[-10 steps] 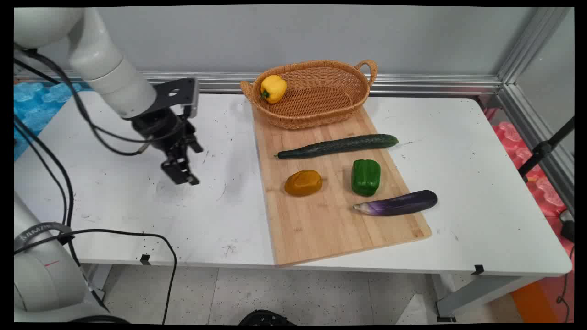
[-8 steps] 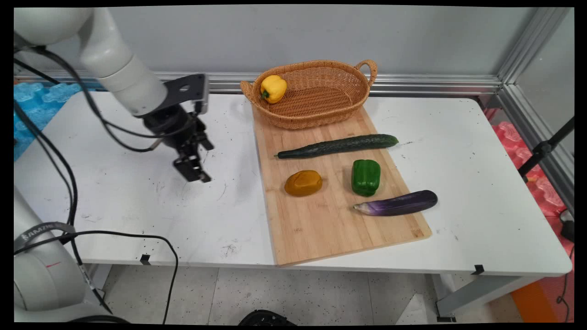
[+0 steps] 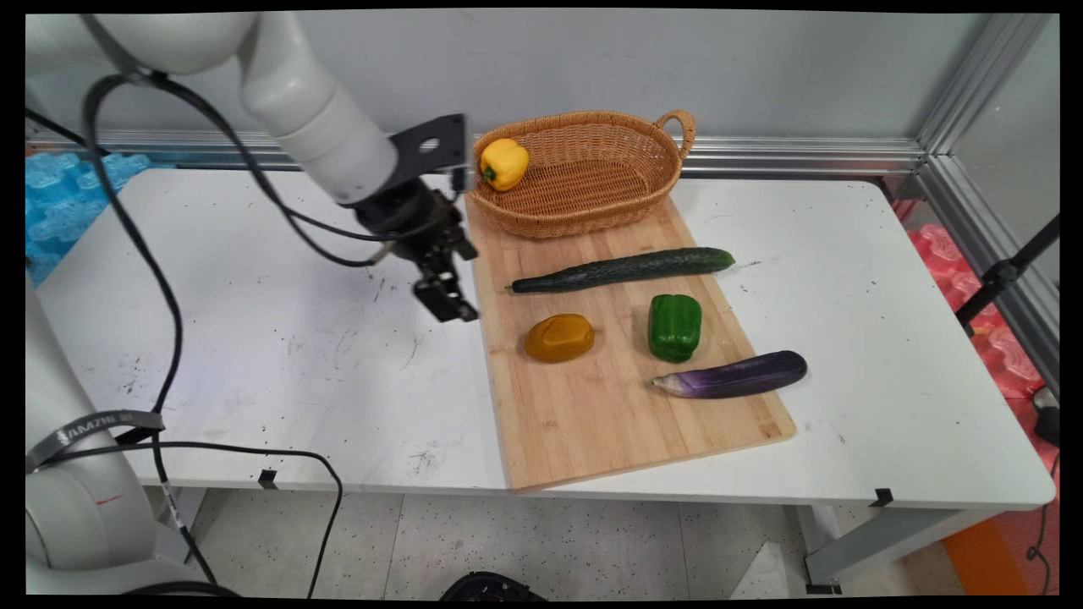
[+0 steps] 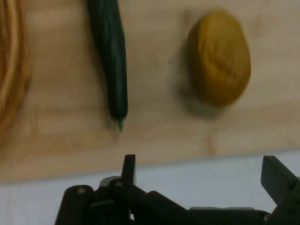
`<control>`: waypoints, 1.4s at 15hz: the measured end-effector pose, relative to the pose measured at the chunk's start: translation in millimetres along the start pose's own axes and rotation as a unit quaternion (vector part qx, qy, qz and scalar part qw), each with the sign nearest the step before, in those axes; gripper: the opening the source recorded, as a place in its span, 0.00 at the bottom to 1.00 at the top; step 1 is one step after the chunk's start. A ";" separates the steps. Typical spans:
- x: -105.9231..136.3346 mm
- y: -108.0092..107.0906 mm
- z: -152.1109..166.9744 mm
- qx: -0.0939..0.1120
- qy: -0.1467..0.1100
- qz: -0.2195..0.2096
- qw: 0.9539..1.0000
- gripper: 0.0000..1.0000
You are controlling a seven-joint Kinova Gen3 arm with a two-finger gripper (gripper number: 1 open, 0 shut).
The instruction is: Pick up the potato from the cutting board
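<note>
Two views. Gripper (image 3: 446,301) hangs left of centre in the main view, over the white table (image 3: 254,355) just beside the wooden board's (image 3: 592,406) left edge. Holds nothing; fingers (image 4: 129,165) stand wide apart in the hand view.

Hard to make out: orange-brown lump (image 3: 559,337) on the board, possibly a potato; surface blurred. Wicker basket (image 3: 592,199) shows only as a rim sliver at the hand view's left edge.

On the board: cucumber (image 3: 622,270) lying across, stem end nearest the gripper; green pepper (image 3: 675,326); eggplant (image 3: 733,375) overhanging the right edge. Yellow pepper (image 3: 503,163) in the basket's left end.

Table scuffed and speckled. Grey wall behind, aluminium rail along its foot.
</note>
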 end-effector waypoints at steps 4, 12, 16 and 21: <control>27.7 10.3 19.3 0.010 0.020 0.003 1.000 1.00; 53.4 26.4 65.2 0.015 0.044 0.000 0.999 1.00; 57.6 31.4 85.0 0.014 0.047 -0.009 0.999 1.00; 55.8 32.0 102.8 0.016 0.043 -0.026 0.999 1.00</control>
